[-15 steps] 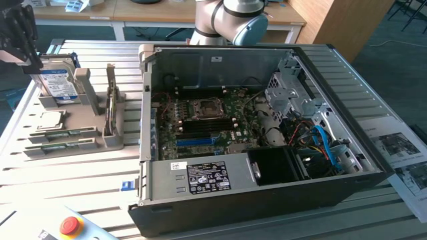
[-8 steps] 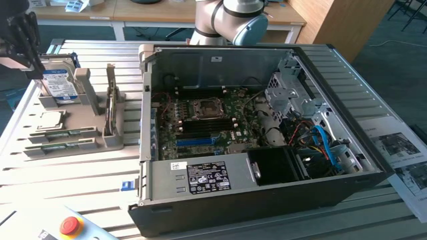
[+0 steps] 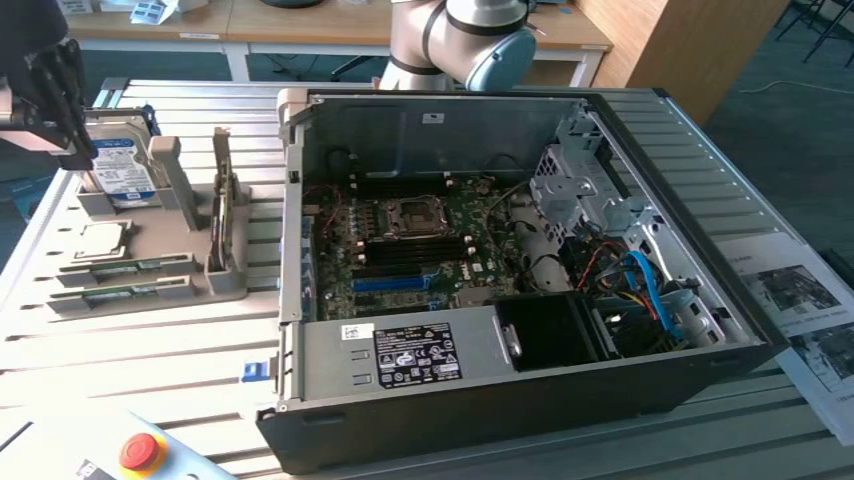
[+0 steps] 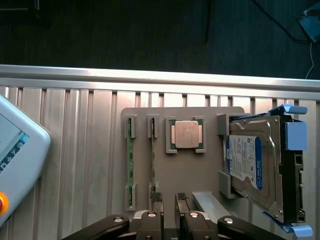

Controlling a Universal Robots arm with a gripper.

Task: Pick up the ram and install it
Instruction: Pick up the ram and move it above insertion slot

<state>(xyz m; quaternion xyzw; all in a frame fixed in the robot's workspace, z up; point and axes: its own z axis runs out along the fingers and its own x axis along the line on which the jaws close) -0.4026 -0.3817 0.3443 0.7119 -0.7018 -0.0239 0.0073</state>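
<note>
Gripper (image 4: 168, 200) hovers over gray tray (image 4: 200, 172), jaws spread, nothing between them. Ram (image 4: 153, 160) lies on edge in its tray slot, just beside cpu (image 4: 186, 135). One fingertip (image 4: 156, 196) lines up with ram's end; can't tell if it touches. Second stick (image 4: 130, 165) lies parallel in the next slot, on the side away from cpu. Both are green, both in the tray, not installed. Hard drive (image 4: 252, 165) sits tilted in its cradle on cpu's other side. It has a blue-and-white label, print unreadable.

In the exterior view the tray sits on a slatted metal table (image 3: 160, 350) at the exterior view's left. An open pc case (image 3: 534, 420) is just beside it toward the right. The case's side wall stands between tray and motherboard (image 3: 461, 225). On the board are a cpu socket (image 3: 407, 215), black slots and a blue slot (image 3: 394, 283).

Power supply (image 3: 400, 355) carries a black label with white marks, unreadable. There is a white sticker (image 3: 434, 118) on the inner back wall, unreadable. Blue cables (image 3: 647, 285) loop in the case's right part.

Pendant (image 3: 94, 450) with a red button lies at the table's near left corner. Printed sheets (image 3: 801, 300) with pictures lie at the exterior view's right of the case, text unreadable. Arm (image 3: 467, 40) rises behind the case.
</note>
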